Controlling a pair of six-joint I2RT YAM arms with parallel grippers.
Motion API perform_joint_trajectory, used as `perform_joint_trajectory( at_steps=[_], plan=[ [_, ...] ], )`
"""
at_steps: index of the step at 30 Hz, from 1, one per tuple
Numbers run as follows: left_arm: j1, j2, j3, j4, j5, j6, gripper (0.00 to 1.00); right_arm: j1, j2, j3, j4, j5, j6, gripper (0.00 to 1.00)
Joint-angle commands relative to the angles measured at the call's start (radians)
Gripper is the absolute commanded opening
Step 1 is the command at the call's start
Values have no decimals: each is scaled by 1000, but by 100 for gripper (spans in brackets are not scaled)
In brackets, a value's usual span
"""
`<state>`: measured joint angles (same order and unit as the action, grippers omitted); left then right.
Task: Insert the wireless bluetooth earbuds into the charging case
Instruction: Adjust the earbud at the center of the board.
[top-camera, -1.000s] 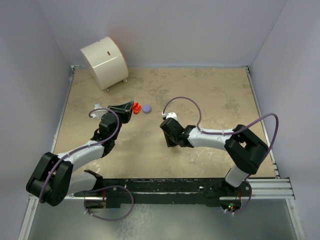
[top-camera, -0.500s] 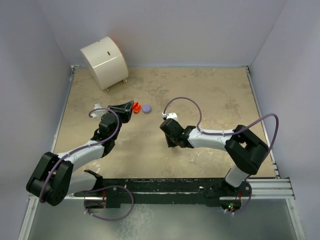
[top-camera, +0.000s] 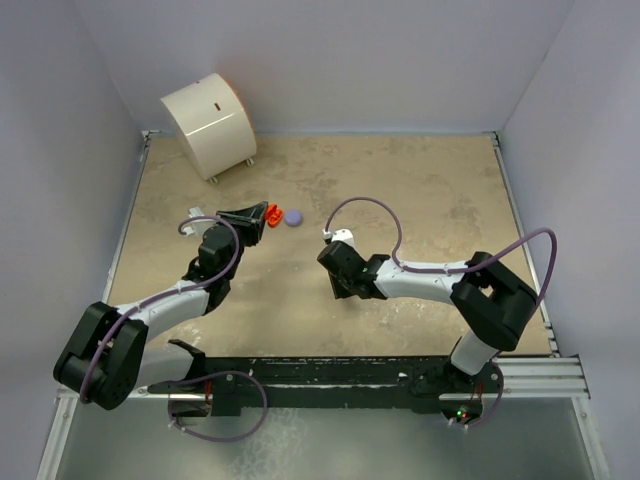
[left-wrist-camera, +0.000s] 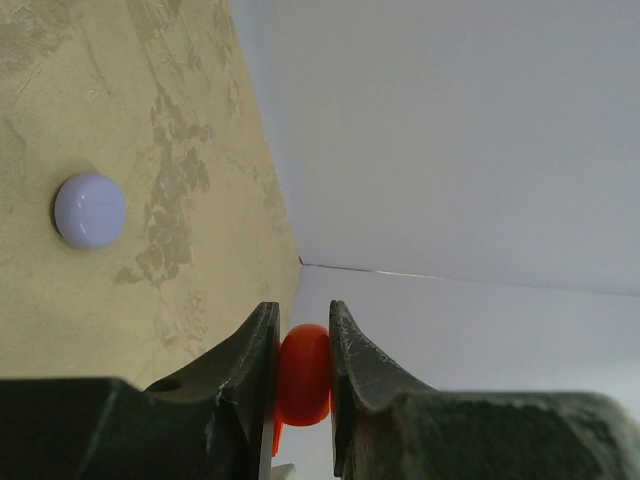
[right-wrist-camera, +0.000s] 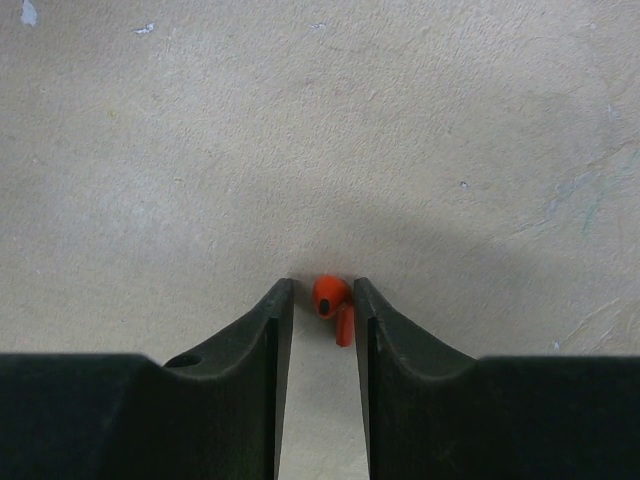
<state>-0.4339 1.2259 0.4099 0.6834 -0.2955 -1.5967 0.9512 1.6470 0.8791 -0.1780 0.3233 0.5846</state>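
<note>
- While your left gripper (left-wrist-camera: 300, 306) is clamped tight on the orange case (left-wrist-camera: 303, 372), your right gripper (right-wrist-camera: 320, 284) stands narrow, with a red-orange earbud (right-wrist-camera: 329, 297) between its fingertips.
- At the right gripper, the earbud touches one finger (right-wrist-camera: 372, 320). A slim gap shows between it and the other finger, so you are not pinching it.
- The bud's rounded head faces away from the wrist camera, and its short stem runs back along the finger it touches.
- Bare table (right-wrist-camera: 150, 150) lies beyond the earbud. You cannot tell whether the bud rests on it or hangs just above it.
- From above, your right gripper points down near the middle of the table, a little toward the near edge. The earbud is hidden in that view.
- At the left gripper, both fingers press the flanks of the case. Its rounded end shows between them, just short of the tips.
- From above, your left gripper sits in the left half of the table, toward the far edge. Its fingers aim right, and the case shows at their tips.
- A lilac disc (left-wrist-camera: 90, 210) lies flat on the table just right of the case, apart from it.
- A white drum (top-camera: 208, 122) lies on its side in the far left corner, well apart from both grippers.
</note>
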Motion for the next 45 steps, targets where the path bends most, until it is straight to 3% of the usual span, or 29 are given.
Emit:
perform_joint_trajectory(
  at_steps=[1,19,45],
  plan=[
    [5,-1,-11,55,1,-11,0,11,25,-41,-115,-28,26,32],
    [5,1,-11,58,2,-13,0,11,49,-43,-97,-60,28,25],
    [7,4,-12,61,4,-12,0,9,81,-57,-58,-53,37,29]
  ],
)
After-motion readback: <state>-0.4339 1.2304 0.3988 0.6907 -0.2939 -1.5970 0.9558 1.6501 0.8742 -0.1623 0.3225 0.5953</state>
